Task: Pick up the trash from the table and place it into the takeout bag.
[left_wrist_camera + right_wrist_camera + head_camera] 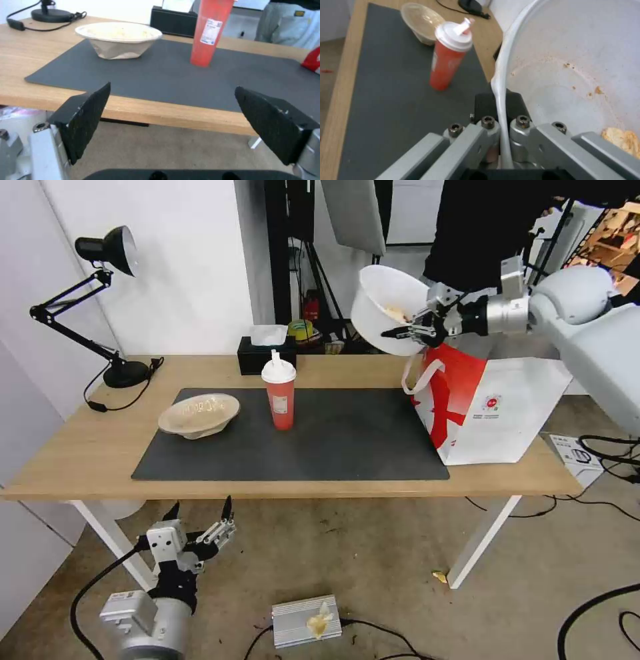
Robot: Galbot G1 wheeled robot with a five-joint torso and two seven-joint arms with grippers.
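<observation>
We have the right claw point(415, 331) raised high over the far right end of the surface point(87, 453), pinched tight on the rim of the white plastic bowl point(380, 307); in the right wrist view the thin rim point(501, 100) runs straight down between the two closed pads, so the hold is an edge grip rather than a cupping one. That grip explains the tilt: the bowl hangs on its side with its mouth turned toward us, a few orange scraps point(620, 137) clinging near the low part of the inner wall. We hold it just above and a little to the left of the takeout bag point(493, 410), which stands upright at the right edge of the dark mat point(333, 440) with one white loop handle point(419, 373) drooping over its left side; we judge the height is there to clear the bag's upper edge before the bowl goes in. Two pieces of trash wait on the mat: the red drink cup point(279, 393) stands upright near the middle, lid and straw on, and the beige pulp bowl point(199, 415) sits well to its left. Our left claw point(200, 520) is held just above table height in front of the near edge of the surface on the left, spread wide and holding nothing, parked out of the working arm's way. Behind the cup stand the black tissue box point(265, 355) and, at the far left corner, the desk lamp point(107, 300), neither of them ours to collect.
</observation>
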